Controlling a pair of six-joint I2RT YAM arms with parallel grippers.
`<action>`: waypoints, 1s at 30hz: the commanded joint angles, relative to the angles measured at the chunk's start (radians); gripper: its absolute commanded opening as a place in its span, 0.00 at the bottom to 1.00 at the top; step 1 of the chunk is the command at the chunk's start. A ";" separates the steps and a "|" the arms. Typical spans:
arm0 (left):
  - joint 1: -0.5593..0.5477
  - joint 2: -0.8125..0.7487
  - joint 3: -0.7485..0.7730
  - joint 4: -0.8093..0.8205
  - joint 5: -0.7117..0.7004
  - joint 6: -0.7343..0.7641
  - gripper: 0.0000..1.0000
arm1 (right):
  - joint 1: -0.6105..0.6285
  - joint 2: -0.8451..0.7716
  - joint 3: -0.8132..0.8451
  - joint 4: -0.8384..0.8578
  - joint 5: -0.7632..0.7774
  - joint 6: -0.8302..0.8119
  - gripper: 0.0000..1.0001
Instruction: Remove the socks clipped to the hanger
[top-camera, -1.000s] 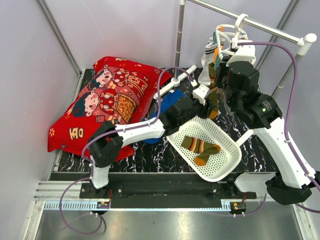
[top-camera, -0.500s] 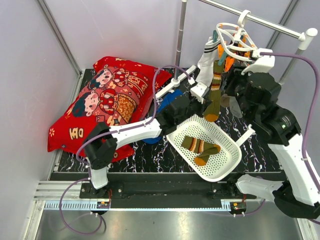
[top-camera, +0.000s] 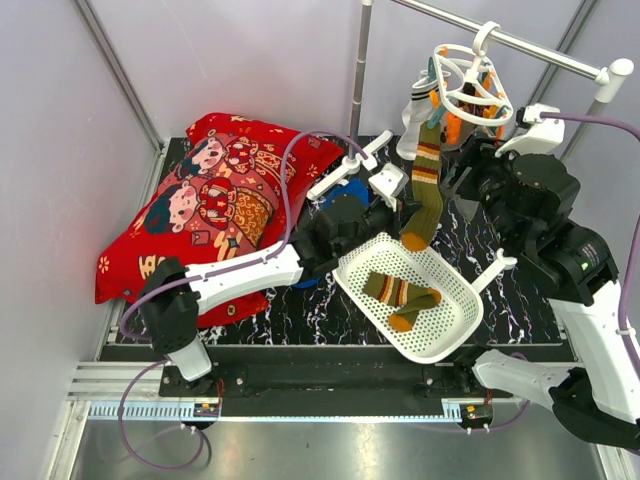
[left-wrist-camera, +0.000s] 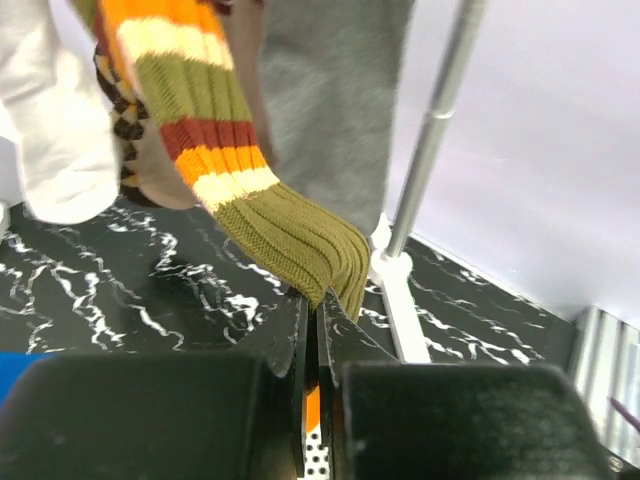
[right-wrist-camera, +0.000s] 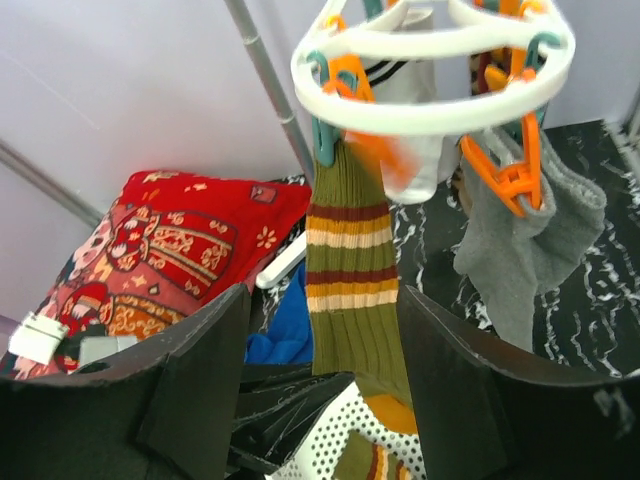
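A white perforated basket (top-camera: 455, 305) is located at the near centre of the table (top-camera: 300, 303), and a loose striped sock (top-camera: 398, 292) is contained in it. Just beyond the basket's far rim, the left gripper (left-wrist-camera: 318, 305) is closed on the lower end of the hanging striped sock (top-camera: 425, 185), olive with orange bands. The upper end of this sock is clipped by a teal peg (right-wrist-camera: 324, 140) to the hanger (right-wrist-camera: 450, 112). The right gripper (right-wrist-camera: 320, 310) is positioned near the hanger, on its near right side, with its jaws spread wide and nothing between them. A white sock (right-wrist-camera: 418, 100), a grey sock (right-wrist-camera: 520, 250) and a brown checked sock (left-wrist-camera: 125, 112) are also clipped to the hanger, which is hooked over a metal rail (top-camera: 545, 50) at the far right.
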 joint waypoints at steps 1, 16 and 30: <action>-0.006 -0.071 -0.010 0.019 0.065 -0.037 0.00 | 0.002 -0.060 -0.092 0.042 -0.058 0.049 0.69; 0.011 -0.091 0.034 -0.032 0.264 -0.147 0.00 | 0.001 -0.508 -0.697 0.205 -0.207 -0.052 0.90; 0.068 -0.116 0.049 -0.045 0.389 -0.212 0.00 | 0.001 -0.447 -0.707 0.331 -0.357 -0.147 0.89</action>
